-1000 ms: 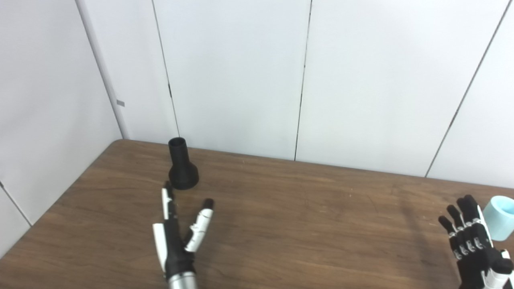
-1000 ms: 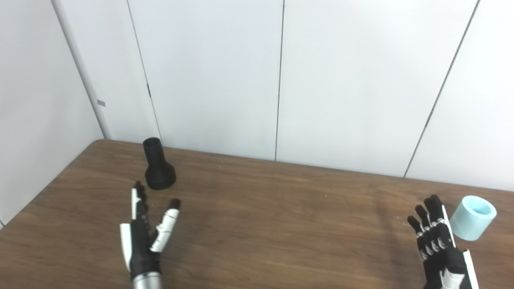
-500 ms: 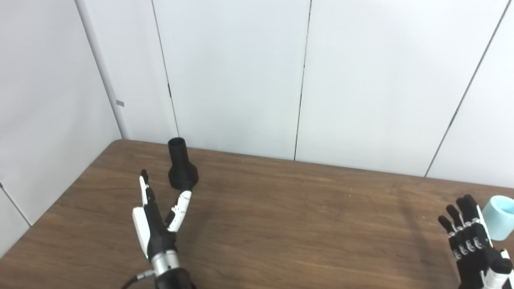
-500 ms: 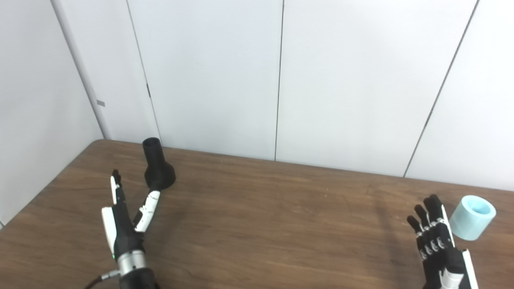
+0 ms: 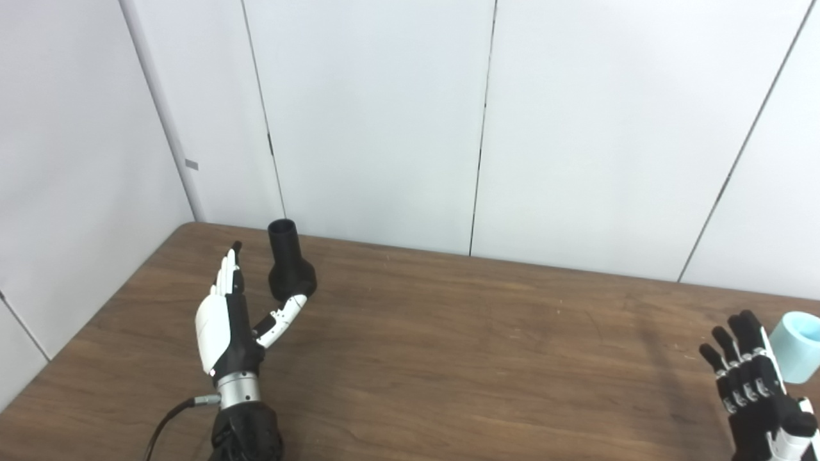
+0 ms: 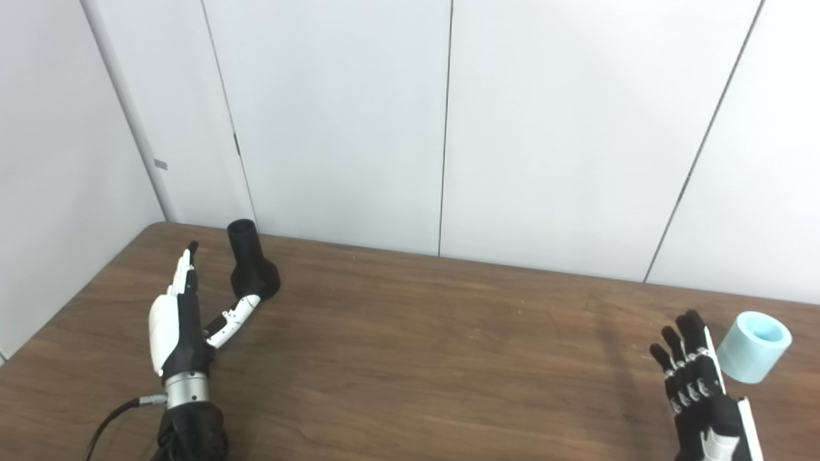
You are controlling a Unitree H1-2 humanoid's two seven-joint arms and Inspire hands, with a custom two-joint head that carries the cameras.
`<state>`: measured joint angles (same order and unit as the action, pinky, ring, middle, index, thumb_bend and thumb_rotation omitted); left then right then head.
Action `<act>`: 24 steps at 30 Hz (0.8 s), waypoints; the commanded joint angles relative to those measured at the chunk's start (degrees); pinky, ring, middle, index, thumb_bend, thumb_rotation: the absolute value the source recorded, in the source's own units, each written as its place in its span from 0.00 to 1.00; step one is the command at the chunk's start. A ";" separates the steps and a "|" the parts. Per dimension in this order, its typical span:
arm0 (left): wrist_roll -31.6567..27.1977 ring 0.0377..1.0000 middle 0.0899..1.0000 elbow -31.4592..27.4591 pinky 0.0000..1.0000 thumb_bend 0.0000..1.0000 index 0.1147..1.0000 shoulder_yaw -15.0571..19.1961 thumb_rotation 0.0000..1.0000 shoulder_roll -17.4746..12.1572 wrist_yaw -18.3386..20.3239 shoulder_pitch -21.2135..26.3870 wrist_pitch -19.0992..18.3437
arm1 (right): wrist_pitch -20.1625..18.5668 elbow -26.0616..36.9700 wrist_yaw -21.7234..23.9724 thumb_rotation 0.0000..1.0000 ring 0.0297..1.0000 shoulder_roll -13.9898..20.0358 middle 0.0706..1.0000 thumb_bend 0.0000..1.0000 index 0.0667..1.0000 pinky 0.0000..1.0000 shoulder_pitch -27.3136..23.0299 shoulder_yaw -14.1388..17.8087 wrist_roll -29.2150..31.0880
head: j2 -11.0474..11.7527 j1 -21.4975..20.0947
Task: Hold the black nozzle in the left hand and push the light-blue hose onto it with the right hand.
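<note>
1. The black nozzle point(image 5: 291, 266) is seen standing upright on its flared base, narrow open end up, at the far left of the wooden table point(image 5: 461, 358), close to the wall panels point(image 5: 378, 121).
2. The left hand point(image 5: 232, 314) is held beside the nozzle on its left side, fingers point(image 5: 225, 276) stretched upward and spread from the thumb point(image 5: 282, 315); nothing is held in it. The thumb tip is seen right at the nozzle's base, though contact cannot be judged.
3. A cable point(image 5: 168, 419) is seen trailing from the left wrist over the table.
4. The light-blue hose point(image 6: 754, 346), a short piece of tube with its open end tilted upward, is found on the table at the far right, well apart from the nozzle.
5. The right hand point(image 6: 695, 378) is seen just left of the hose, fingers extended and apart, with nothing gripped; a small gap is left between hand and hose.
</note>
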<state>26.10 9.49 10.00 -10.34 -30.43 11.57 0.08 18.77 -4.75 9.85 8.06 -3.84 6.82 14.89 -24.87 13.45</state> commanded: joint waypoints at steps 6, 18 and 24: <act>-0.95 0.98 0.98 2.38 1.00 0.69 0.90 0.04 0.57 -0.65 -0.03 0.91 -0.47 | 0.77 -5.76 0.68 1.00 0.98 -1.08 1.00 0.77 1.00 0.93 5.34 -0.29 0.31 | -0.19 -0.32; -0.97 1.00 1.00 5.41 1.00 0.70 0.89 -0.07 0.57 -4.96 1.84 4.29 -4.54 | -0.13 -4.74 0.28 1.00 0.98 -1.21 1.00 0.77 1.00 0.93 5.61 -0.32 0.27 | -0.61 -0.60; -1.44 0.99 1.00 9.12 1.00 0.71 0.89 -0.91 0.56 -6.00 2.19 5.96 -4.19 | -0.05 -4.81 0.19 1.00 0.98 -1.22 1.00 0.77 1.00 0.92 5.54 -0.45 -0.15 | -0.64 -0.64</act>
<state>23.97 17.75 9.63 -15.45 -28.02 16.07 -4.52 18.64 -4.26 9.76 8.05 -3.54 6.79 14.83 -25.49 12.74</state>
